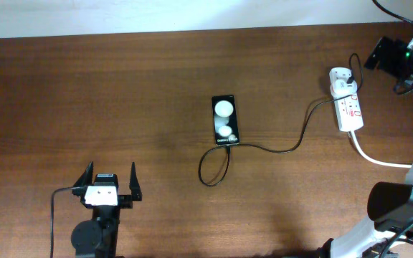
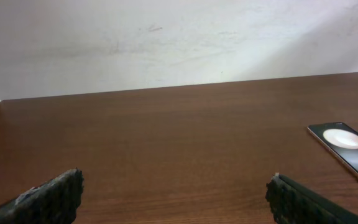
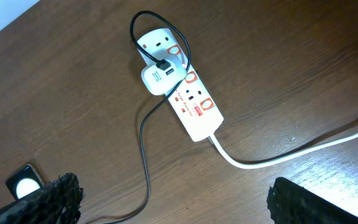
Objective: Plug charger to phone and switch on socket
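left gripper spread, empty | right gripper spread near socket

Brown wooden worktop carrying three things.
The phone lies mid-worktop; the charger cable loops from its near end across to the socket at the right.

You've got a dark brown wood-grain bench and an off-white wall. Phone: glossy black, two white round glare spots, small white text at one end. Socket: white with red-orange switch marks. Charger cable is black, adapter white. Thick cord is white. Left gripper: black with a white block. Right gripper: black ribbed jaws.
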Motion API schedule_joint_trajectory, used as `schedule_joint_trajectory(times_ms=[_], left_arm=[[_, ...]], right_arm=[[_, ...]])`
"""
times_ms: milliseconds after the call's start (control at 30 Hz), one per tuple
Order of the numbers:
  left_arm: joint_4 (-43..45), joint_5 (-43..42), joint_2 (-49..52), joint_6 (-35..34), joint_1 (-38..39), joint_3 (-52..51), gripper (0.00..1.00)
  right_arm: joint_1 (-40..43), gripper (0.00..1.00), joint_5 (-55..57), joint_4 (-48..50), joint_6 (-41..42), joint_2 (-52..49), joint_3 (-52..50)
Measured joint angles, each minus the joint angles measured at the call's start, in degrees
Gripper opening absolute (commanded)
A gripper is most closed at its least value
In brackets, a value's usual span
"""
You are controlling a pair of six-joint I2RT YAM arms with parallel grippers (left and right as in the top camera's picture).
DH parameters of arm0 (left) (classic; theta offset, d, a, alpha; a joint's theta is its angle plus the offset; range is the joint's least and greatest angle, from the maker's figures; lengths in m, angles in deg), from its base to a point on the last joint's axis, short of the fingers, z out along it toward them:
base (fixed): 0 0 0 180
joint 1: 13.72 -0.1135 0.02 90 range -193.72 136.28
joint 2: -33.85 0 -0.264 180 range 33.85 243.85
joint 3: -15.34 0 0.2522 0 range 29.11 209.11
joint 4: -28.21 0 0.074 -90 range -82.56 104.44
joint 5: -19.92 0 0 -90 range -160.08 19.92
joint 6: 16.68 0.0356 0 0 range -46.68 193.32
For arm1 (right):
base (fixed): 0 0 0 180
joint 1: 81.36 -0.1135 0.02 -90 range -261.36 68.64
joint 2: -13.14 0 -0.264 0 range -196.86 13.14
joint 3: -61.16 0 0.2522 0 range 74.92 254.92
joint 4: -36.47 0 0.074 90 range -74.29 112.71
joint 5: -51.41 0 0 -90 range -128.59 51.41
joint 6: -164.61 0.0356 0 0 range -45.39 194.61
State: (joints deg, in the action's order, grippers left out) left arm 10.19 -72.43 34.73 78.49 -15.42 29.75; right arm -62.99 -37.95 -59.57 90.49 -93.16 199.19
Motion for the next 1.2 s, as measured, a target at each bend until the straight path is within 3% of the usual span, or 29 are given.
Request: schedule_joint_trajectory(times_ms=[100,233,600,700,733,833,1200], left_arm=[[0.00,0.02,0.00,0.00,0.00,0.00,0.99],[0.00,0.02,0.00,0.00,0.00,0.00,0.99],[-0.04,0.04,-0.09,0.00,0.00,0.00,0.99],[-0.02,0.04,-0.15,0.00,0.00,0.02,0.99],[0.00,0.02,-0.15,0.00,0.00,0.02,0.99],[0.02,0.02,-0.22,0.00,0.00,0.02,0.99],[-0.02,0.04,-0.26,0.00,0.00,0.02,0.99]], right_arm=[[0.00,0.99,0.00,0.39,-0.02,0.00,-0.04],[0.00,0.99,-0.24,11.96,-0.02,1.99,-8.59],[-0.07,0.99,-2.89,59.78,0.22,32.61,-63.82],[-2.14,0.98,-3.87,74.99,0.63,42.12,-78.51],[-3.91,0.99,-4.15,85.74,0.68,46.69,-85.74],[-6.08,0.99,-4.61,95.06,0.66,56.63,-97.83],[-6.67,0.99,-4.61,96.06,0.66,78.05,-116.08]])
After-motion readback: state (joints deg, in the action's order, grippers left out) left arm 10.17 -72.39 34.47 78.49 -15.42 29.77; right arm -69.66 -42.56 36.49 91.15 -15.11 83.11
